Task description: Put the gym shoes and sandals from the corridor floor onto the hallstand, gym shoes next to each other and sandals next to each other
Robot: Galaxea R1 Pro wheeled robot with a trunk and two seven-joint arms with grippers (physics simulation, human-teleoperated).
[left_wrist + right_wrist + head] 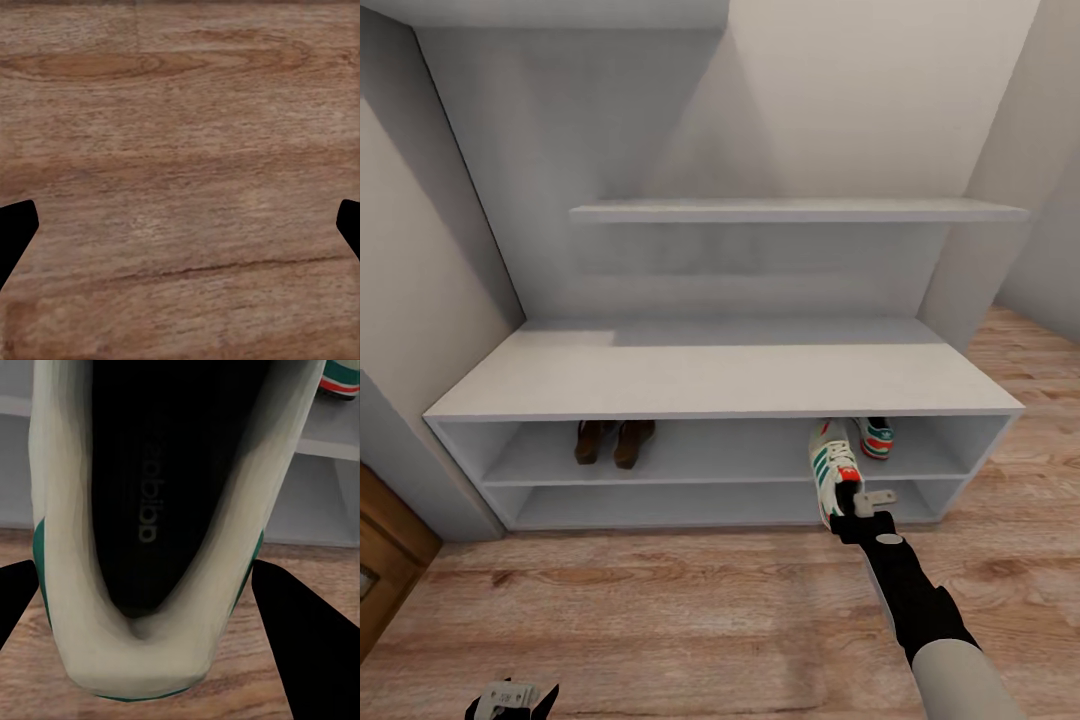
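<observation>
The pale grey hallstand (720,375) stands ahead against the wall. On its upper low shelf, at the left, the two brown sandals (615,441) lie side by side. At the right of the same shelf lies one gym shoe (877,437), whose heel also shows in the right wrist view as the gym shoe (341,379). My right gripper (852,505) is shut on the heel of the other gym shoe (830,470), toe pointing into the shelf just left of the first. The held shoe (142,472) sits between my fingers (300,637). My left gripper (510,697) hangs open over the corridor floor (180,135).
A floating shelf (795,210) hangs above the bench top. The lower open shelf (660,505) holds nothing. A brown wooden door edge (385,560) stands at the left. Wood-plank floor (660,610) stretches in front of the rack and on its right.
</observation>
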